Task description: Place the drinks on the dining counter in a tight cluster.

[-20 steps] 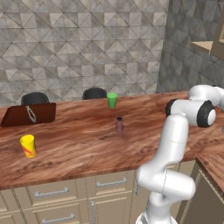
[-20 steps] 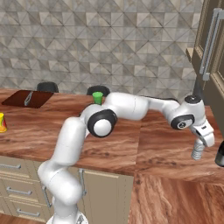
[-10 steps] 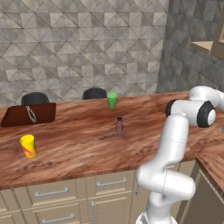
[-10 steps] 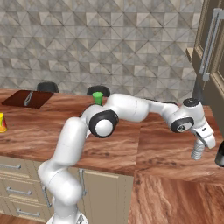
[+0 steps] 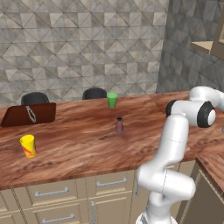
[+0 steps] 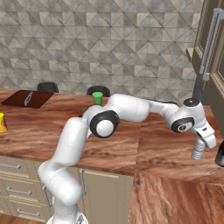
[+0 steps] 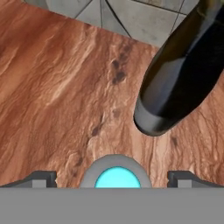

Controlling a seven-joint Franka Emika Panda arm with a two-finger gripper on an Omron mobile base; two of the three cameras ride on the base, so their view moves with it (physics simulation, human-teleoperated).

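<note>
The clear water bottle [image 6: 197,152] stands on the dining counter [image 6: 162,151] at the far right. My gripper [image 6: 202,142] hangs open just above it. In the hand view the bottle's round cap [image 7: 115,171] sits between my two spread fingertips [image 7: 42,179], which do not touch it. The dark wine bottle [image 7: 183,70] stands close beside it, also seen at the right edge as wine bottle [image 6: 220,155]. The short maroon bottle [image 5: 119,125] stands alone mid-counter, far from my gripper.
A green cup [image 5: 112,100] stands behind the maroon bottle. A yellow cup [image 5: 28,145] and a brown cutting board [image 5: 29,114] lie at the left. Two dark stool backs [image 5: 94,93] rise behind the counter. A tall cabinet [image 6: 212,52] stands at the right.
My hand has sunk a little lower over the water bottle. The jaws stay open and the bottles have not moved.
</note>
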